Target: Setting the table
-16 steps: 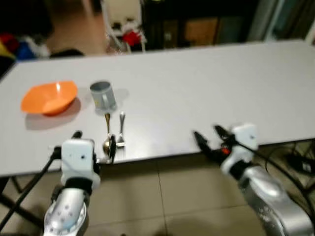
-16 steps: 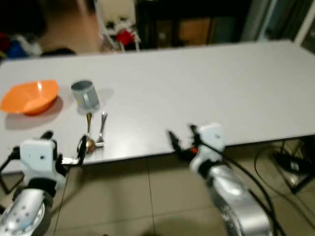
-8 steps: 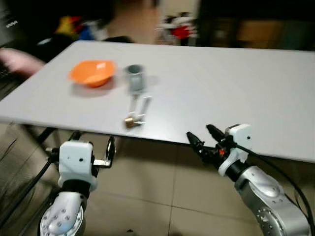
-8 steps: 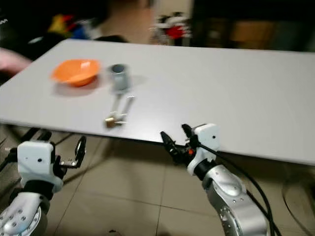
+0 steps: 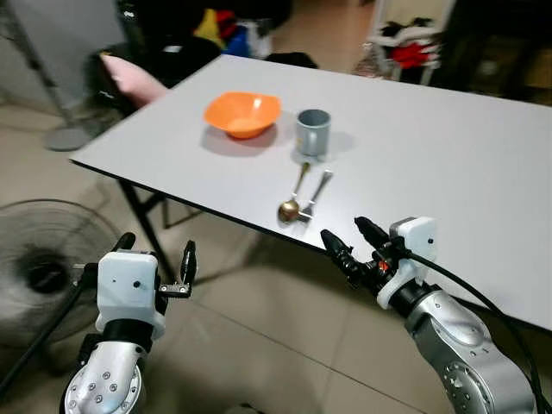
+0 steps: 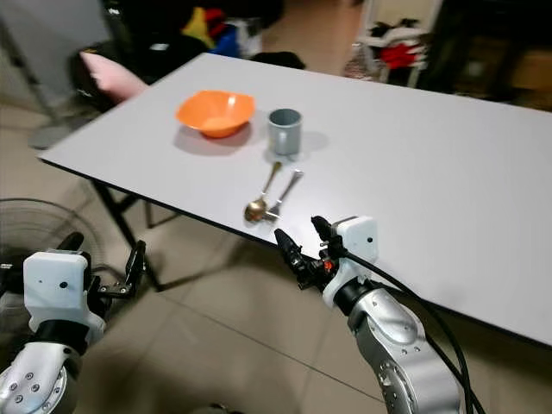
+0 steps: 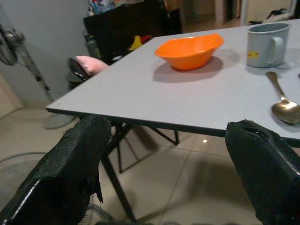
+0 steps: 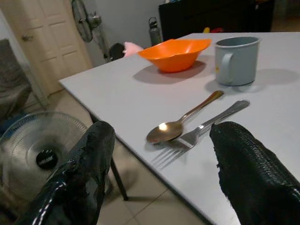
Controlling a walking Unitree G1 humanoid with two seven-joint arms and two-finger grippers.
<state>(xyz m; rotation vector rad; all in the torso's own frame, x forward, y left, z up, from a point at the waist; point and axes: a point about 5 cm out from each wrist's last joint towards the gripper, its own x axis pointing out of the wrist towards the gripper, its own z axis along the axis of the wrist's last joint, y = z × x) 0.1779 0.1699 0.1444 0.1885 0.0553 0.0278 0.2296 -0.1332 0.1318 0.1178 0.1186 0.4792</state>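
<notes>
Spoon (image 5: 291, 203) and fork (image 5: 316, 192) are lying side by side near the white table's (image 5: 448, 164) edge, below the grey mug (image 5: 312, 132); left of the mug, a glossy orange bowl (image 5: 242, 113) is sitting empty. Left gripper (image 5: 155, 255) and right gripper (image 5: 348, 242) are hovering spread, gripping nothing.

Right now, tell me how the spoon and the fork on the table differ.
The spoon is gold-brown with a rounded bowl; the fork is silver and ends in tines. The spoon lies on the side nearer the orange bowl, the fork on the far side of it. The spoon's handle points at the grey mug, while the fork's angles slightly away. Both lie flat, side by side, heads toward the table edge, handles toward the mug.
</notes>
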